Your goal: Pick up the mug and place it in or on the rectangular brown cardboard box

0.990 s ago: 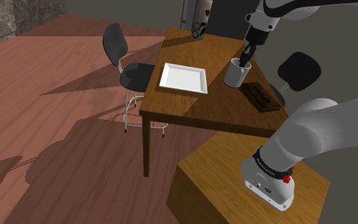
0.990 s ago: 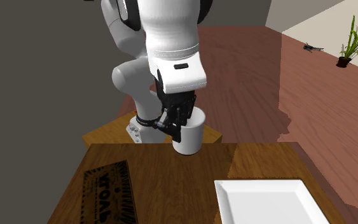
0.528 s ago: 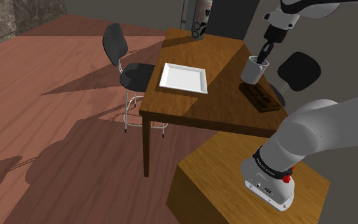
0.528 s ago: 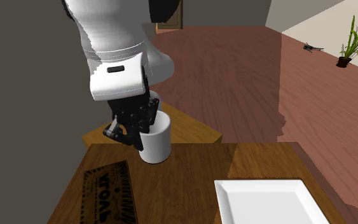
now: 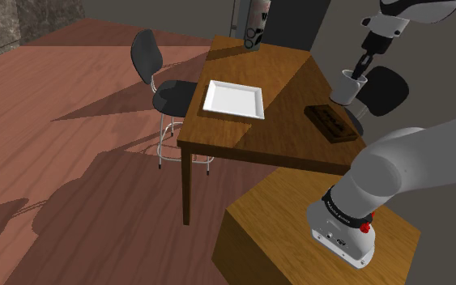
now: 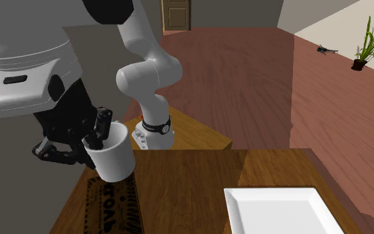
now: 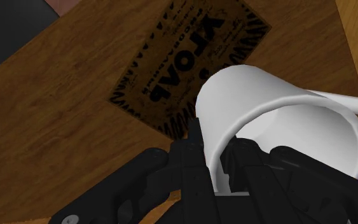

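Over the wooden table (image 5: 242, 142), the white arm (image 5: 396, 162) has been swung further toward the shoulder view's right than 0.5 s ago, and its load has been carried along. The flat, dark brown printed box (image 5: 331, 123) has been left where it lay on the table. The white mug (image 5: 345, 89), which earlier hung beside the box, is now held clear of the table and above it. In the wrist view the box is seen directly beneath the mug. The mug's wall is pinched by the black gripper (image 5: 355, 74), with 1 finger set inside the rim and 1 outside, so the mug hangs below the hand. The arm is bent up from the stand (image 5: 274, 219), and the wrist is pointed downward.
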Controlling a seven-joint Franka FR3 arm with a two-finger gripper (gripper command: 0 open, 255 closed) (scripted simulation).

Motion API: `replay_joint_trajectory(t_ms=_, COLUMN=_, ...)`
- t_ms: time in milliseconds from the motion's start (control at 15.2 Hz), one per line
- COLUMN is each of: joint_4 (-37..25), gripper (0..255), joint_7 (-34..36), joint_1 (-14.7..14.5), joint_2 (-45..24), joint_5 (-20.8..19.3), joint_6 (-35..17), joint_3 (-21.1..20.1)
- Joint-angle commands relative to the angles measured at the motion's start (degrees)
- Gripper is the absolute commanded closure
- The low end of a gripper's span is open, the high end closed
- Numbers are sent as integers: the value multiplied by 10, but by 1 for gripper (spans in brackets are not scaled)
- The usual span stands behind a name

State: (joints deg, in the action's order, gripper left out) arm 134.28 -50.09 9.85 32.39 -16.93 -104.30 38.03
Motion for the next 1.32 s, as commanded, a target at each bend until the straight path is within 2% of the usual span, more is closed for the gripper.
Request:
replay_joint_trajectory(t_ms=0, joint_4=-25, gripper=255, joint_7=-32, joint_1=2, joint_2=-15, joint_5=-5, joint_6=6, joint_3=26)
replay_joint_trajectory(t_ms=1254, joint_4=71, gripper=255, joint_7=-48, joint_1=-5, joint_2=-64, joint_5=-15, joint_6=-141, joint_3=85)
